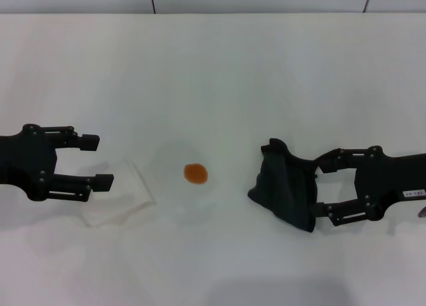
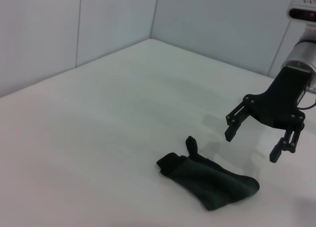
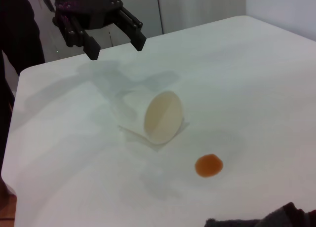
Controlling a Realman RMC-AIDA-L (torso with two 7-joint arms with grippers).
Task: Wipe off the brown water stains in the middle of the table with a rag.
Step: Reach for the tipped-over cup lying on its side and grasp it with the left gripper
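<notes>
A: Head view: brown water stains (image 1: 196,173), one small orange-brown blot, at the middle of the table (image 1: 219,73). The rag (image 1: 285,193) lies bunched to the robot's right of the blot, apart from it.

B: Right end effector (image 1: 317,190)?

A: At the rag's outer edge, fingers spread apart. From above the finger ends meet the cloth's outline, so contact cannot be told there. The left wrist view settles it: the right end effector (image 2: 253,143) hangs above the table with open jaws, clear of the rag (image 2: 210,181), which lies bunched below and just beside it, nothing clamped.

B: Left side?

A: Left end effector (image 1: 96,162) open too, arm reaching in from the left edge, roughly level. A white cup (image 1: 120,196) lies on its side just beside the lower finger, barely visible from the head camera against the white surface.

B: Better seen elsewhere?

A: Yes, the right wrist view. The cup (image 3: 153,116) is tipped over, its pale inside facing the camera, with the stain (image 3: 209,166) near it on the table (image 3: 256,69), not touching. The left end effector (image 3: 114,46) hovers above and beyond the cup, fingers apart, holding nothing. A dark corner of the rag (image 3: 269,219) shows at the frame's edge
</notes>
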